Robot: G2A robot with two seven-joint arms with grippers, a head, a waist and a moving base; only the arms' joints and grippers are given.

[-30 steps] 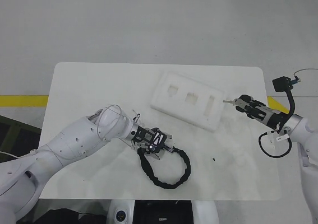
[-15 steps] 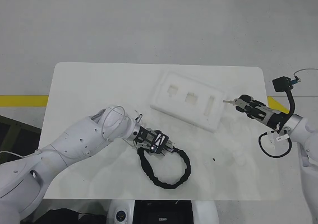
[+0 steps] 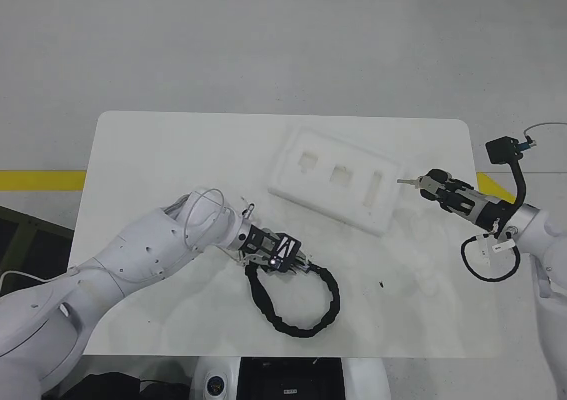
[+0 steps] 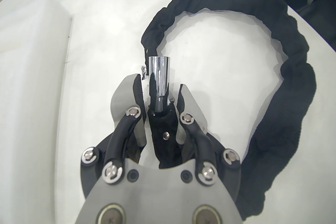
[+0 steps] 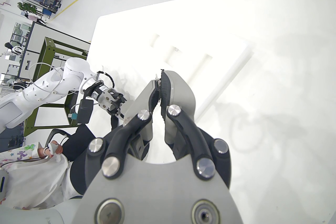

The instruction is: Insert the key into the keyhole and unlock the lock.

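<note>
A black fabric-sleeved chain lock (image 3: 308,300) lies in a loop near the table's front edge. Its chrome cylinder end (image 4: 158,75) sticks out between the fingers of my left gripper (image 4: 160,89), which is closing on the sleeved lock end (image 4: 162,130) just behind the cylinder. In the top view the left gripper (image 3: 288,256) sits at the loop's upper left. My right gripper (image 3: 427,185) hovers at the table's right side, beside the foam tray, shut on a small silver key (image 3: 406,181) that points left. In the right wrist view its fingertips (image 5: 160,78) are pressed together.
A white foam tray (image 3: 338,180) with three recesses lies at the table's back middle, between the two arms. A small black speck (image 3: 381,285) lies right of the loop. The left arm's gripper (image 5: 114,101) shows far off in the right wrist view.
The left gripper has shifted slightly right and forward along the lock end, and its fingers have drawn in around it. The right arm and key have stayed put.
</note>
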